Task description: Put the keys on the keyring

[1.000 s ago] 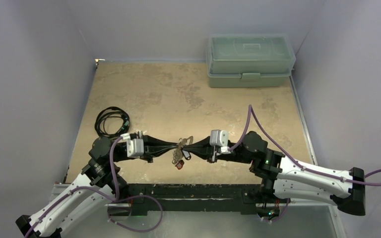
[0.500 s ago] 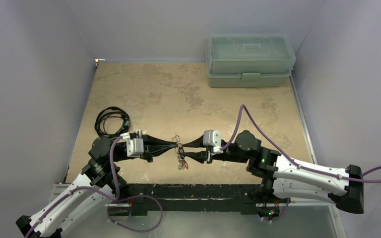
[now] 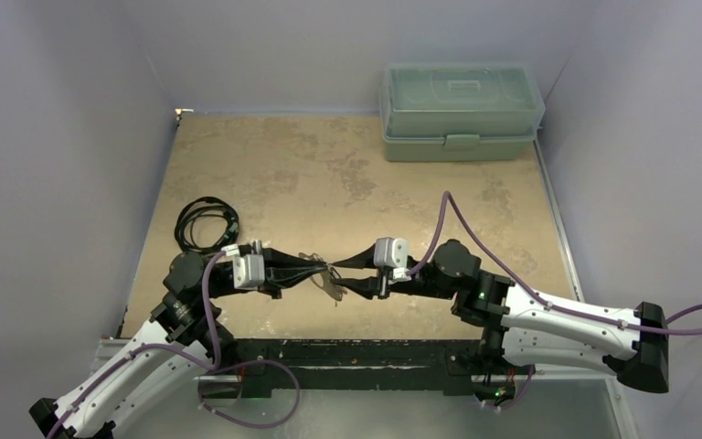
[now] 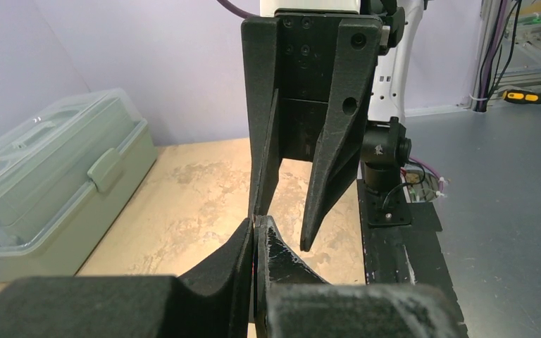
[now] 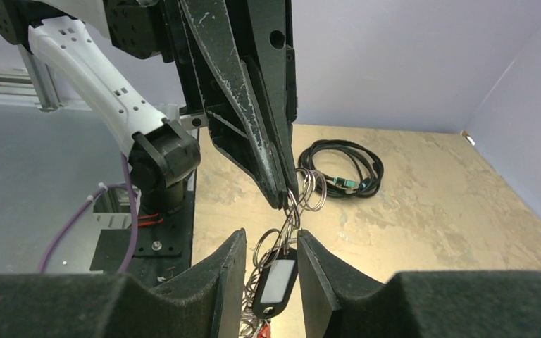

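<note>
My left gripper [image 3: 326, 272] is shut on the keyring [image 5: 308, 189], a bunch of silvery wire rings pinched at its fingertips [image 5: 282, 196]. Below them hang more rings and a black tag with a white label [image 5: 275, 280]. A red key head [image 5: 262, 329] peeks out at the bottom edge; the other keys are hidden. My right gripper [image 5: 271, 238] faces the left one tip to tip. It stands open, one finger on each side of the hanging tag. In the left wrist view the left gripper [image 4: 256, 222] is pressed together, with the right gripper [image 4: 280, 229] spread just beyond it.
A coiled black cable [image 3: 205, 224] lies behind the left arm, also seen as cable [image 5: 341, 167]. A pale green lidded box [image 3: 462, 110] stands at the far right of the tan table. The black base plate [image 3: 366, 352] runs along the near edge.
The right gripper has opened and let go of the bunch, shifting slightly left. The bunch now hangs from the left gripper alone and has swung round.
</note>
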Controlling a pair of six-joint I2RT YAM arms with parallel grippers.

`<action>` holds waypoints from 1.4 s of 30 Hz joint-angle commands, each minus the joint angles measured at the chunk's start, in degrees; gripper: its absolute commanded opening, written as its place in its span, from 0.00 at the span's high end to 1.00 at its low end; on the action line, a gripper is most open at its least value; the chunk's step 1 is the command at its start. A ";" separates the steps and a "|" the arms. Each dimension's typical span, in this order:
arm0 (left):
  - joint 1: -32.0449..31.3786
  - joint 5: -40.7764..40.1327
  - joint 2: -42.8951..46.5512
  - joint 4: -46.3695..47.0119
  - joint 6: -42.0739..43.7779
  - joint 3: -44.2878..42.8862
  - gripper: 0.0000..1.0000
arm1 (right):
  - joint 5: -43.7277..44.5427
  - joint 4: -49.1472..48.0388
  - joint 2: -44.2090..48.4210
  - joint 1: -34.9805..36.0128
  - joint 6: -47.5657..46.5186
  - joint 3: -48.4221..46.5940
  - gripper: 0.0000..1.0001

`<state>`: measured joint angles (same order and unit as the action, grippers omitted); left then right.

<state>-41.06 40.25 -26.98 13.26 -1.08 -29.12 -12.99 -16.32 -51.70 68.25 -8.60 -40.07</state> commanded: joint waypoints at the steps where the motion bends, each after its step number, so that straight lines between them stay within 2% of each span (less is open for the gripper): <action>1: 0.37 0.27 0.59 3.79 -0.92 0.07 1.00 | 0.39 -3.78 0.98 0.13 0.44 -1.24 0.65; 6: 0.44 0.18 0.62 3.63 -0.76 0.11 1.00 | 2.44 -2.97 4.70 0.13 1.05 1.84 0.65; 10: 0.40 0.33 0.44 3.62 -0.76 0.01 1.00 | 1.71 -3.48 7.05 0.13 2.79 3.78 0.57; 17: 0.51 1.58 0.11 4.01 -1.03 0.04 1.00 | -0.48 -1.38 3.55 0.13 3.84 3.28 0.47; 28: 0.51 1.53 0.09 3.93 -1.03 0.09 1.00 | -3.52 -0.92 -1.64 0.13 4.19 1.31 0.45; 35: 0.50 1.46 0.09 3.88 -1.07 0.11 1.00 | -3.26 -1.64 -1.27 0.13 4.29 1.49 0.62; 40: 0.48 1.43 0.02 3.88 -1.11 0.04 1.00 | -2.48 -1.26 -0.68 0.13 4.14 1.49 0.82; 42: 0.52 1.43 0.00 3.88 -1.03 -0.04 1.00 | -2.39 -1.39 -0.80 0.13 4.12 1.49 0.84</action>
<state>-40.88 40.99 -26.94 13.26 -1.48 -29.12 -15.79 -16.14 -53.54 68.25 -4.78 -36.40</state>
